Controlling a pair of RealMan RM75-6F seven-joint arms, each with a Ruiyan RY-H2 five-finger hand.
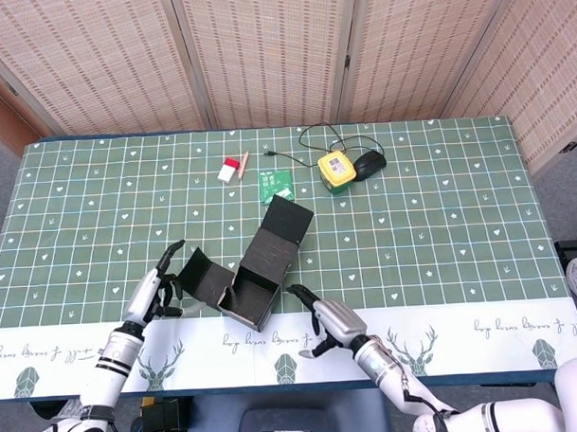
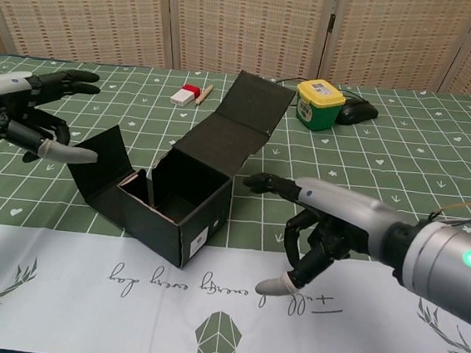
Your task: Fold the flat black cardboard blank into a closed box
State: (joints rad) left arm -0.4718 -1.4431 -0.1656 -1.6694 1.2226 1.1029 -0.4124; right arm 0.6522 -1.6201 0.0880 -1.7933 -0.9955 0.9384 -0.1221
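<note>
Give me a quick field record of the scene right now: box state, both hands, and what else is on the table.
box: black cardboard box standing on the table, formed but open
lid: lid flap raised behind the opening, not closed
side flap: left flap folded outward
left hand: left hand open, apart from the box, holding nothing
right hand: right hand open, beside the box, not touching it
clutter: yellow container, black mouse, green packet, red and white item at the far side
</note>
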